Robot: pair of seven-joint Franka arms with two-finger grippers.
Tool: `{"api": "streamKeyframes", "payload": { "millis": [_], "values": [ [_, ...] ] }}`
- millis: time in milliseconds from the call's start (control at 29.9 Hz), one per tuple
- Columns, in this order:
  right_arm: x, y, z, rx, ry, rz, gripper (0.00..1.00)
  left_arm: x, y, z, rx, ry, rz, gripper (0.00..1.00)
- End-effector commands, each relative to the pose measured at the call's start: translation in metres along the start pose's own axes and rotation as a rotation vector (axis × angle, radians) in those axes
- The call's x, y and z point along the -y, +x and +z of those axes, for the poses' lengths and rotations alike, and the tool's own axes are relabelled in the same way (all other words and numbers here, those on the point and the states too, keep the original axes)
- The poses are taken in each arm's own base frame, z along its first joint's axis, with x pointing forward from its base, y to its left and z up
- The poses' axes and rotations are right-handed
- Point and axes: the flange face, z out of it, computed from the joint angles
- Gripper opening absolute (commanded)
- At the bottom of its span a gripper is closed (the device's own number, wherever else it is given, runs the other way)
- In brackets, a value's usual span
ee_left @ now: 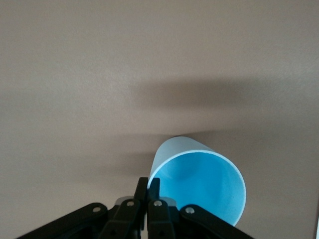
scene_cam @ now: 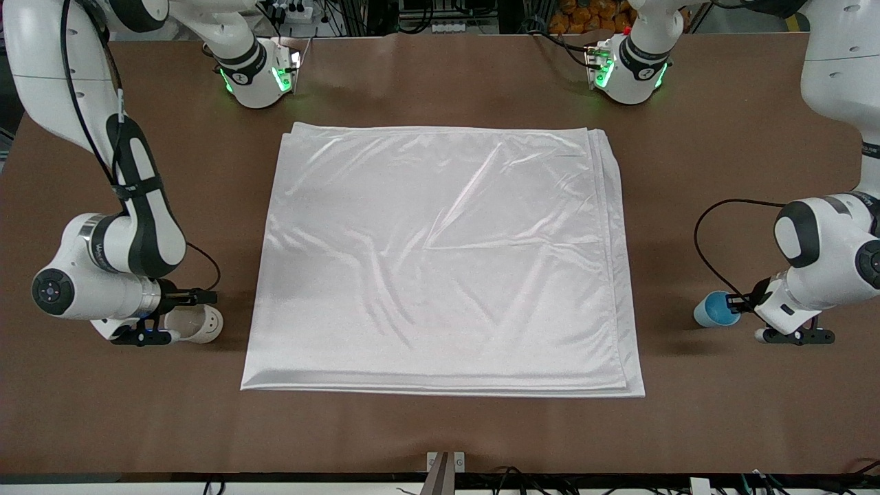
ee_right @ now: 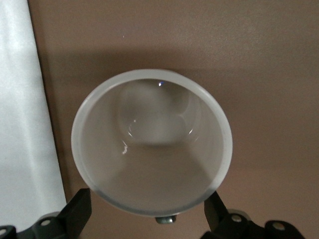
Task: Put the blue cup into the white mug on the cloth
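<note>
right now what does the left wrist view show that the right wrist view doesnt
Only the left wrist view shows the blue cup, its bright blue inside facing the camera, with the left gripper pinched on its rim. Only the right wrist view shows the white mug seen from above, framed by the right gripper, plus an edge of the cloth beside it. Both share the brown table underneath.
</note>
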Motion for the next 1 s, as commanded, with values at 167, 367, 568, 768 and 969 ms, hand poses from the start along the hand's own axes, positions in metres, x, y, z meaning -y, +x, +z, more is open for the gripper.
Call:
{"api": "streamKeyframes", "payload": {
  "millis": [167, 367, 568, 768, 969],
  "values": [
    [0.002, 0.008, 0.004, -0.034, 0.003, 0.001, 1.00, -0.029, 0.002, -0.082, -0.051, -0.001, 0.062, 0.00],
    [0.001, 0.013, 0.008, -0.062, -0.007, -0.003, 1.00, -0.044, 0.000, -0.118, -0.069, -0.004, 0.087, 0.00],
    [0.000, 0.013, 0.009, -0.061, -0.005, -0.003, 0.88, -0.060, -0.003, -0.139, -0.068, -0.010, 0.109, 0.00],
    [0.002, 0.012, 0.009, -0.058, -0.006, -0.007, 0.46, -0.057, -0.001, -0.146, -0.079, -0.006, 0.111, 0.00],
    [0.004, 0.012, 0.009, -0.058, -0.006, -0.010, 0.19, -0.063, -0.002, -0.164, -0.077, -0.008, 0.113, 0.00]
  ]
}}
